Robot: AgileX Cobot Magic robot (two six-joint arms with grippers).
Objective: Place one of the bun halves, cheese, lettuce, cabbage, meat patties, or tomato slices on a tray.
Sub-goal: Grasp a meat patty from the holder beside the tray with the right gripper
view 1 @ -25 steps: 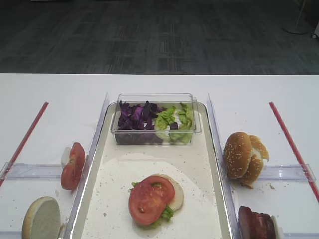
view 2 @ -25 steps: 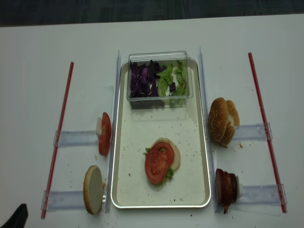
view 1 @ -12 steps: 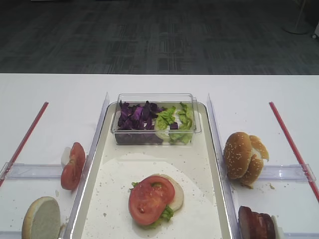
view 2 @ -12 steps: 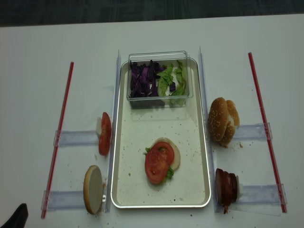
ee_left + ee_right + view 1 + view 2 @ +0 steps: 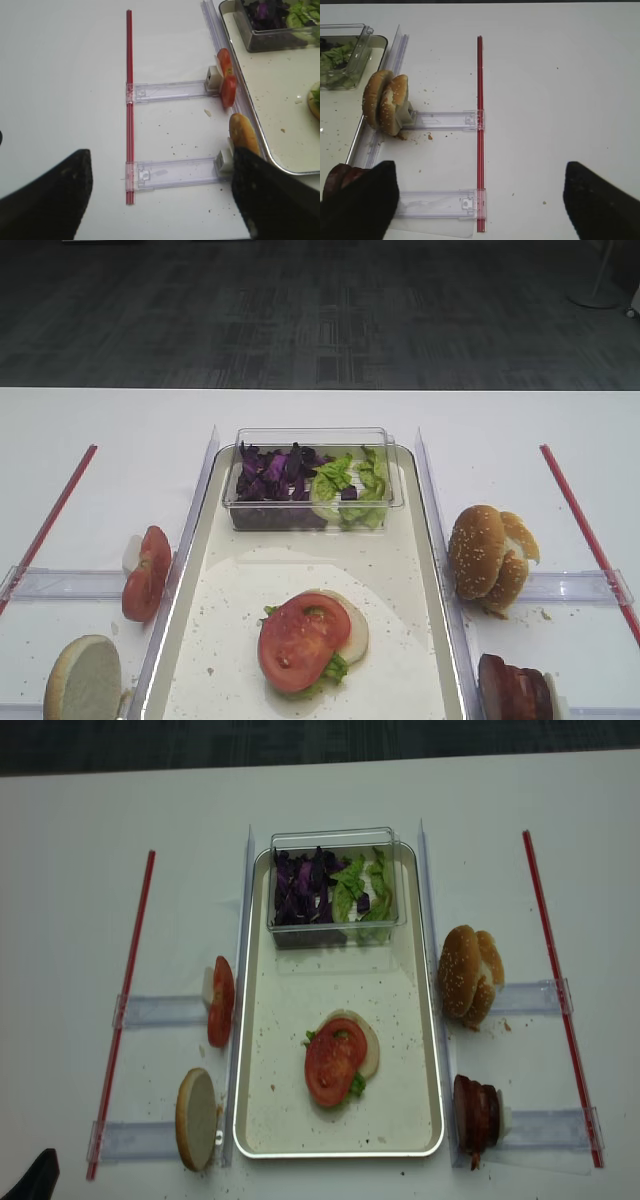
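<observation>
Cream tray (image 5: 420,1050), centre frame, carries a tomato slice (image 5: 335,1062). Both pincers (image 5: 480,197) (image 5: 160,195) are held apart, empty. Upright meat patties (image 5: 477,1115), lower right, could topple if nudged.

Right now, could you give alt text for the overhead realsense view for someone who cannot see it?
A cream tray holds a tomato slice stacked on lettuce and a bun half, with a clear box of cabbage and lettuce behind. More ingredients stand on racks at both sides.
</observation>
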